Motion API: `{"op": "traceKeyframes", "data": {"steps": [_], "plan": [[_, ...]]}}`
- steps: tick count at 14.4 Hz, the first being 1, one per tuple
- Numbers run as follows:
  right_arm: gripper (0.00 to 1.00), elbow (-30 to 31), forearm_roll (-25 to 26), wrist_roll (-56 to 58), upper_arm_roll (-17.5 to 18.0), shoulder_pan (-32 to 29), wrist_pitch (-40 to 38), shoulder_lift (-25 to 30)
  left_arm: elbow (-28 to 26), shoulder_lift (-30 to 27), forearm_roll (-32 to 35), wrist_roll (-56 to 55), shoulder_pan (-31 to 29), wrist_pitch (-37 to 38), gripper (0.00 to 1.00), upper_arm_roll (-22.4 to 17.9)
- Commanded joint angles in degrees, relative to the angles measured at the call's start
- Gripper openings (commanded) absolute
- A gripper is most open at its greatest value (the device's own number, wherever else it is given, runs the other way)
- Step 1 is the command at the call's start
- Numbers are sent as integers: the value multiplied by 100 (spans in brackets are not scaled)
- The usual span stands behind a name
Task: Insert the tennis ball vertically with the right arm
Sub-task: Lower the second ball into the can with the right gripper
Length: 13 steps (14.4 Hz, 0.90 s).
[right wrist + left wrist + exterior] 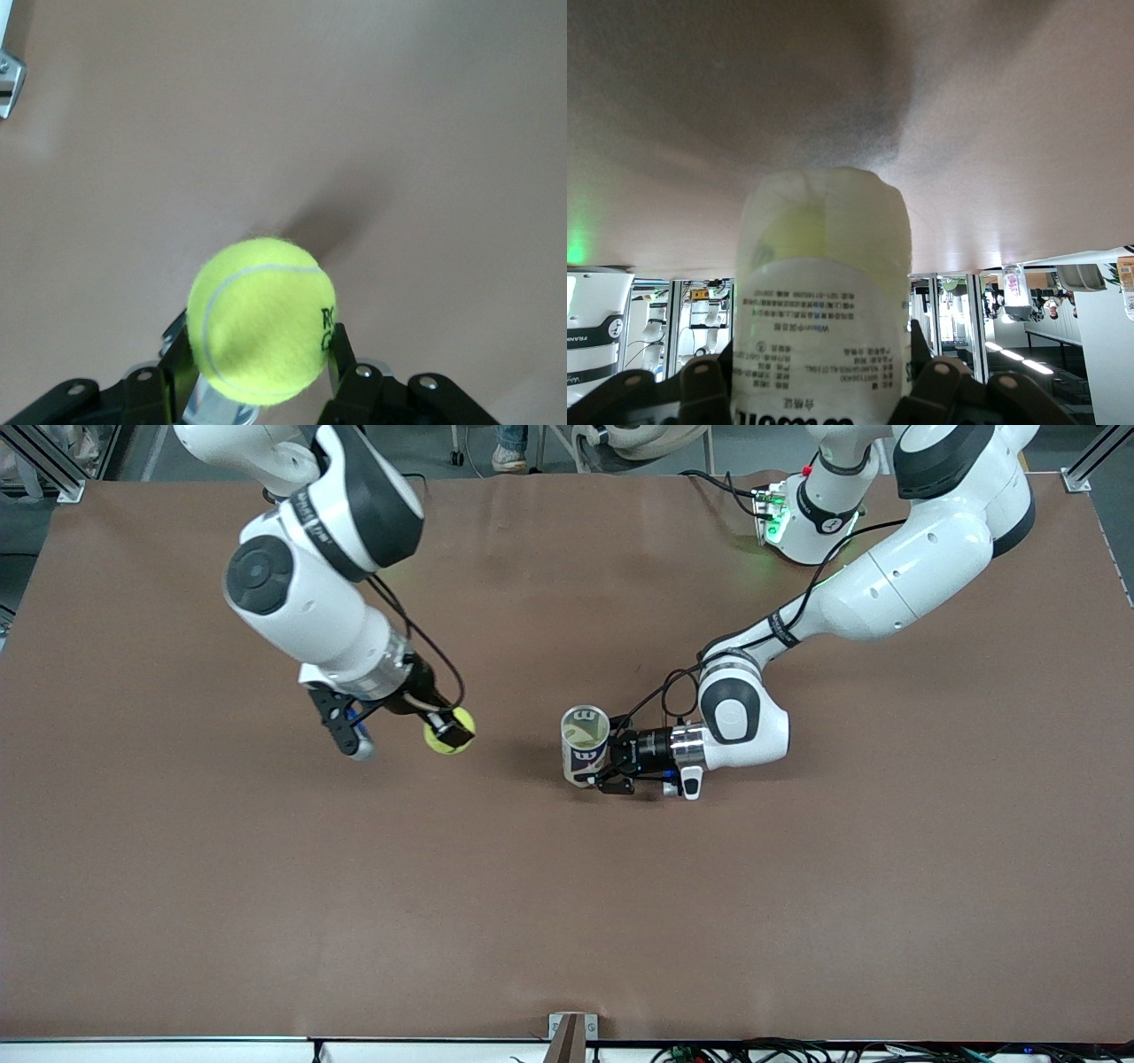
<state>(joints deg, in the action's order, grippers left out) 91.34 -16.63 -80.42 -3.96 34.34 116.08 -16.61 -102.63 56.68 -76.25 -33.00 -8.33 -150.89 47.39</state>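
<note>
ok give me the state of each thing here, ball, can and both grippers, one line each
tennis ball: gripped between the right gripper's fingers, lifted over bare table, not yet in the can
can: upright on the table, top open, held at its side
right gripper: shut on the tennis ball, up in the air
left gripper: low at the table, shut on the can, reaching in sideways
table: brown, bearing the can

A robotics lab: two arms bolted at a brown-covered table (567, 921), aluminium framing (53, 465) at ten o'clock.
</note>
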Motion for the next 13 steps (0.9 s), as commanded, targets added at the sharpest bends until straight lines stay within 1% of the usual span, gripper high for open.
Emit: {"op": "traceKeyframes", "data": {"steps": [1, 4, 8, 13], "plan": [[0, -695, -68, -789, -70, 379, -59, -552, 24, -78, -144, 40, 103, 60, 68, -72], [0, -1091, -16, -1361, -79, 722, -41, -975, 24, -69, -144, 48, 104, 60, 68, -72], [0, -1092, 46, -1652, -96, 1048, 82, -1134, 58, -69, -144, 48, 139, 60, 68, -81], [0, -1092, 108, -1934, -105, 1233, 345, -1292, 67, -69, -153, 48, 148, 60, 68, -125]]}}
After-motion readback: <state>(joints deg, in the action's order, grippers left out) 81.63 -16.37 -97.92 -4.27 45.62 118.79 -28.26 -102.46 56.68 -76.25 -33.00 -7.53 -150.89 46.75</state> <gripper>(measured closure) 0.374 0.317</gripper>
